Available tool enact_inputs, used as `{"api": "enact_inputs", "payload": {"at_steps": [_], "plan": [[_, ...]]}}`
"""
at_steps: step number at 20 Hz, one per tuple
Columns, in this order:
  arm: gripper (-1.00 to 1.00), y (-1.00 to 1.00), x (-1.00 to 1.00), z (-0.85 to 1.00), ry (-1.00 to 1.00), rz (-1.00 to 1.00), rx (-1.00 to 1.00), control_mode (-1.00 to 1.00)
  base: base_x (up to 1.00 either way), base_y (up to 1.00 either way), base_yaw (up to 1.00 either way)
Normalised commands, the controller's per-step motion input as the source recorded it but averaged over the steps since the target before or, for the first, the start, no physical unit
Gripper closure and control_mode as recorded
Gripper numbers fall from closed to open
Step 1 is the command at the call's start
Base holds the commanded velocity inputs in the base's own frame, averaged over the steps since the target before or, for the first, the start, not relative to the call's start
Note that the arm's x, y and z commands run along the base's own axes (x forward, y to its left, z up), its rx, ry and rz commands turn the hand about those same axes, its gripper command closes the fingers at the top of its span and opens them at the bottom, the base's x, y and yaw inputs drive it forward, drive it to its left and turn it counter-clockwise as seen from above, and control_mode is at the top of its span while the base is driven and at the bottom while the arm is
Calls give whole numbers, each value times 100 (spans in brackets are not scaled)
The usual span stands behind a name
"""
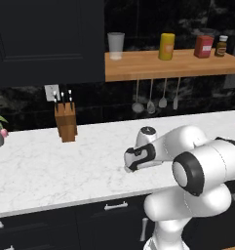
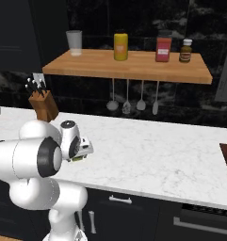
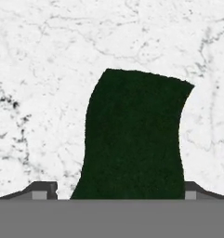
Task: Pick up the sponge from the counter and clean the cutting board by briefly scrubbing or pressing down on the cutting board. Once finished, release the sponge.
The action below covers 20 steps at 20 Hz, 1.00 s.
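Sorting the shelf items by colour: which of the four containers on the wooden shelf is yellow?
The yellow canister, second from the left. Beside it stand a clear glass, a red box and a white-lidded brown jar.

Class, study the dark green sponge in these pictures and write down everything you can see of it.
The dark green sponge is a small block with a plain, matt top, its outline slightly bowed in the hand view. It lies flat on the white marble-patterned counter, between the two dark fingertips of the gripper, which stand apart on either side without pressing it. In the right base view a yellow-green sliver peeks from under the hand.
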Motion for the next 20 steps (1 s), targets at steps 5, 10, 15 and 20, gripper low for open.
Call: {"api": "enact_inputs", "payload": {"at_steps": [5, 10, 15, 20], "plan": [[-100, 18, 0, -20, 0, 0, 0, -100, 0, 0, 0], [100, 21, 0, -10, 0, -2, 0, -100, 0, 0, 0], [100, 11, 12, 0, 0, -3, 0, -100, 0, 0, 0], [100, -13, -25, 0, -9, -3, 0, -100, 0, 0, 0]]}}
